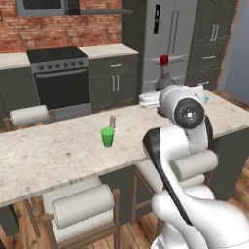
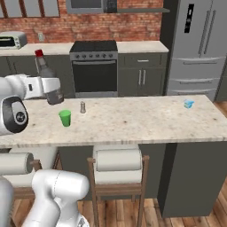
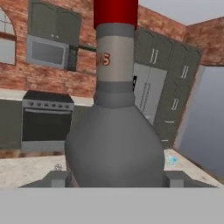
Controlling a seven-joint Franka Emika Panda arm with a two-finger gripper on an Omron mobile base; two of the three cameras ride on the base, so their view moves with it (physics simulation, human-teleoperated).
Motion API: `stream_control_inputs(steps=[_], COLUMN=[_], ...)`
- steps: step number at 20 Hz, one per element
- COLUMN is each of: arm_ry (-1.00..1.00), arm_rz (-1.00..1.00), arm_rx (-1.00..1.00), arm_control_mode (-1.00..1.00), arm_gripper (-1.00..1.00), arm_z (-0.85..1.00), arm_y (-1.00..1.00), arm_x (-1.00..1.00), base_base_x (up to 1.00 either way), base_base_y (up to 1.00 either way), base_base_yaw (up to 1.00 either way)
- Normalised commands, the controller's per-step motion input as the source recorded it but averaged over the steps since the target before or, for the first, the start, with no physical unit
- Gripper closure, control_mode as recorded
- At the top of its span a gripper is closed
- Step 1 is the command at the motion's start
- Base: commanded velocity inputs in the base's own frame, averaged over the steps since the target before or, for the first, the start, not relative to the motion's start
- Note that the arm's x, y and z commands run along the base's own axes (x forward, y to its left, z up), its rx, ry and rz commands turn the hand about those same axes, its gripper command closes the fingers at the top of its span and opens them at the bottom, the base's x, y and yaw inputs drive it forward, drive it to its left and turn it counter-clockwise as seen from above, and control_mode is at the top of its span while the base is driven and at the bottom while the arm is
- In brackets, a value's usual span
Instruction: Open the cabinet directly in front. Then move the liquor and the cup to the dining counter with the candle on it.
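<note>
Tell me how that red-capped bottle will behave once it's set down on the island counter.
The liquor looks tall with a narrow neck over a wider body, so a sideways nudge could tip it. If it is glass, as it appears, it may be smooth, slippery and breakable. Lying down, its round body would probably roll.

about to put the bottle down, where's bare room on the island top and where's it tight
The long beige speckled counter is bare between the small grey shaker and the little blue object near its far right end. It is crowded by the bright green plastic cup, close beside the shaker.
</note>
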Motion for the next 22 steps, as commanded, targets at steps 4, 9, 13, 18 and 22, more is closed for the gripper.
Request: stream_control_inputs(steps=[4, 9, 13, 18, 22], arm_ry=[0.18, 0.3, 0.31, 0.09, 0.0], arm_rz=[0.24, 0.32, 0.34, 0.12, 0.0], arm_rx=[0.09, 0.17, 0.15, 0.02, 0.0], arm_control_mode=[-1.0, -1.0, -1.0, -1.0, -1.0], arm_gripper=[1.0, 1.0, 1.0, 1.0, 1.0], arm_z=[-0.28, -0.68, -0.86, -0.27, -0.2], arm_y=[-0.43, -0.44, -0.24, -0.03, 0.0], arm_x=[0.53, 0.1, 0.0, 0.0, 0.57], base_base_x=[0.0, 0.0, 0.0, 0.0, 0.0], base_base_y=[0.0, 0.0, 0.0, 0.0, 0.0], base_base_yaw=[0.0, 0.0, 0.0, 0.0, 0.0])
